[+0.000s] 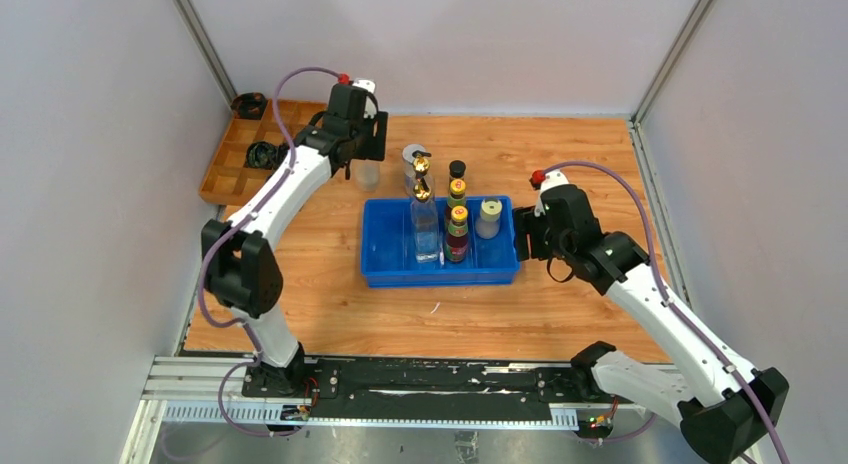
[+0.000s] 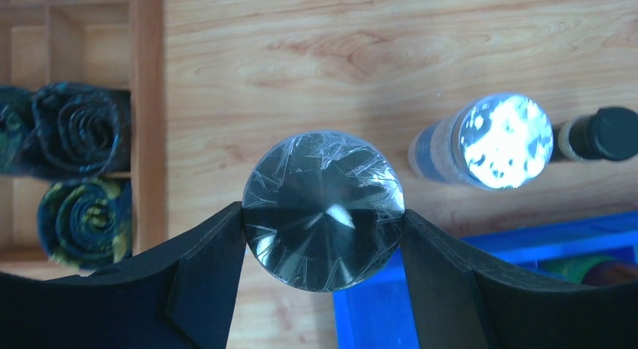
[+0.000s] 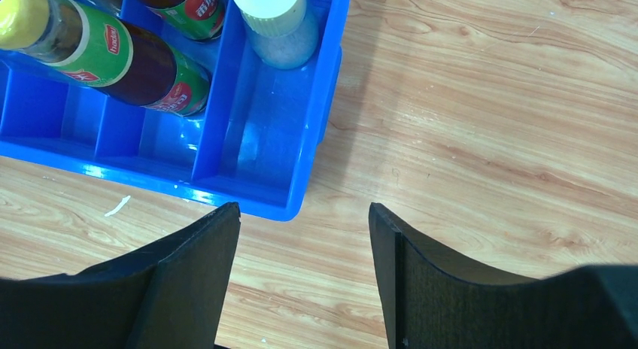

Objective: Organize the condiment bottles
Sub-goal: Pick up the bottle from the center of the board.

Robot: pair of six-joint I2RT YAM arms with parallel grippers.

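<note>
From above, the left arm stretches in a long arc toward 11 o'clock. Its left gripper points down, closed on a silver-lidded jar just beyond the far left corner of the blue bin. The right arm bends in from 4 o'clock, and the right gripper sits just beside the bin's right wall. In the bin stand two tall clear bottles with gold spouts, two yellow-capped sauce bottles one behind the other, and a cream-lidded jar. Behind the bin, at 12 o'clock, a second silver-lidded jar and a black-capped bottle stand on the surface. A wooden tray lies at 10 o'clock.

In the left wrist view, the left gripper presses both black fingers against the sides of the silver-lidded jar, whose lid is crinkled. Whether the jar's base touches the surface cannot be told. The second silver-lidded jar and the black-capped bottle lie at 2 o'clock, the bin's rim at 4 o'clock, and dark coils in the tray at 9 o'clock.

In the right wrist view, the right gripper is spread wide and holds nothing, with the bin's corner just beyond its fingers. The sauce bottles carry green and red labels whose writing is too small to read. The cream-lidded jar stands at 12 o'clock.
</note>
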